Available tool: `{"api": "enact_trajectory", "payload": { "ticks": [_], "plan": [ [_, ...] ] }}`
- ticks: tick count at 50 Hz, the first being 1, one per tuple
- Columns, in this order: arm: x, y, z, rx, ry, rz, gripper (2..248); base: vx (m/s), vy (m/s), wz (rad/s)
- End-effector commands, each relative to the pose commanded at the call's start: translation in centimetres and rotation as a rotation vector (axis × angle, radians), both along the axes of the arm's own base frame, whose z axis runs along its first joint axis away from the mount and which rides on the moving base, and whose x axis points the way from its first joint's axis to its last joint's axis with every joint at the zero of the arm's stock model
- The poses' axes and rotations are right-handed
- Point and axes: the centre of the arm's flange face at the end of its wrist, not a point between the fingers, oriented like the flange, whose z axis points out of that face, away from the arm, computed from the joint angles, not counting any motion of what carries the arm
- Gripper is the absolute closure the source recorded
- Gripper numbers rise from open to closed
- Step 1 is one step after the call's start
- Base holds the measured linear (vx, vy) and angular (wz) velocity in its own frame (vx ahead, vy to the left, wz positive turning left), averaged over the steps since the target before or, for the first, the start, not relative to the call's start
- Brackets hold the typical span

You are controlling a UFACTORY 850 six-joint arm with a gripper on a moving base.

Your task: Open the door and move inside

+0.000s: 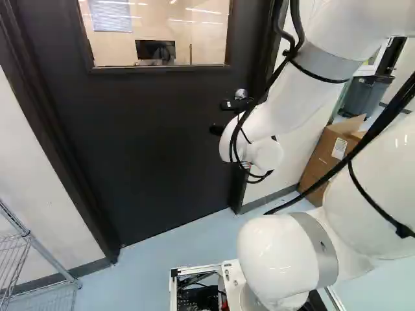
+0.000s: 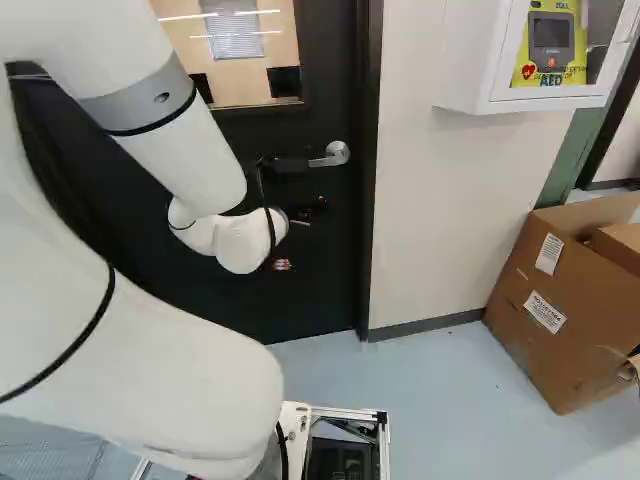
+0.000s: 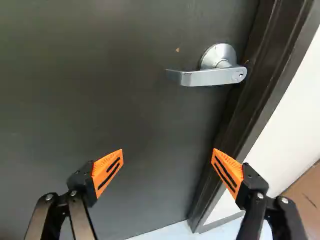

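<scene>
Gives the lever handle (image 3: pixel 210 76) whole in the wrist view and plainly at the upper middle of the right base view, but partly hidden behind the gripper (image 2: pixel 300 186) in the left base view. Shows the wire rack (image 1: pixel 18 238) clearly only at the lower left of the left base view. Puts the white wall cabinet (image 2: pixel 472 65) at the upper right of the right base view, and a grey bin (image 1: pixel 365 97) at the upper right of the left. Looks through the window (image 1: pixel 198 45) to a monitor (image 1: pixel 155 50) at the top of the left base view.

Meets the frame (image 3: pixel 245 110) along the handle-side edge of the closed door (image 1: pixel 149 142). Runs from the frame's foot along a dark baseboard (image 2: pixel 425 325) to the cardboard boxes (image 2: pixel 540 300) at the right of the right base view. Spreads pale blue floor (image 2: pixel 430 390) between baseboard, boxes and base. Reaches over it with the white arm (image 1: pixel 279 103).

Holds the jaws wide apart, orange pads (image 3: pixel 106 171) angled toward each other across the door's face. Places the handle ahead of both fingertips, not touching, offset toward the finger beside the frame. Points the lever's free end back across the span between the fingers.
</scene>
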Motion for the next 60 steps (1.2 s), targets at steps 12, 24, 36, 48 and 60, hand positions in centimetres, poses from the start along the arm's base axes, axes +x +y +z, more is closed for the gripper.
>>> {"api": "enact_trajectory", "payload": {
  "ticks": [12, 24, 36, 48, 60],
  "plan": [
    [1.6, -0.3, 1.3, -0.009, -0.027, 0.004, 3, 0.000, 0.000, 0.000],
    [3.1, -0.6, 2.6, -0.023, -0.054, 0.017, 3, 0.000, 0.000, 0.000],
    [4.1, -0.6, 3.8, -0.037, -0.082, 0.034, 3, 0.000, 0.000, 0.000],
    [4.8, -0.6, 5.1, -0.057, -0.109, 0.058, 3, 0.000, 0.000, 0.000],
    [5.5, -0.8, 6.3, -0.089, -0.136, 0.093, 3, 0.000, 0.000, 0.000]
  ]
}}
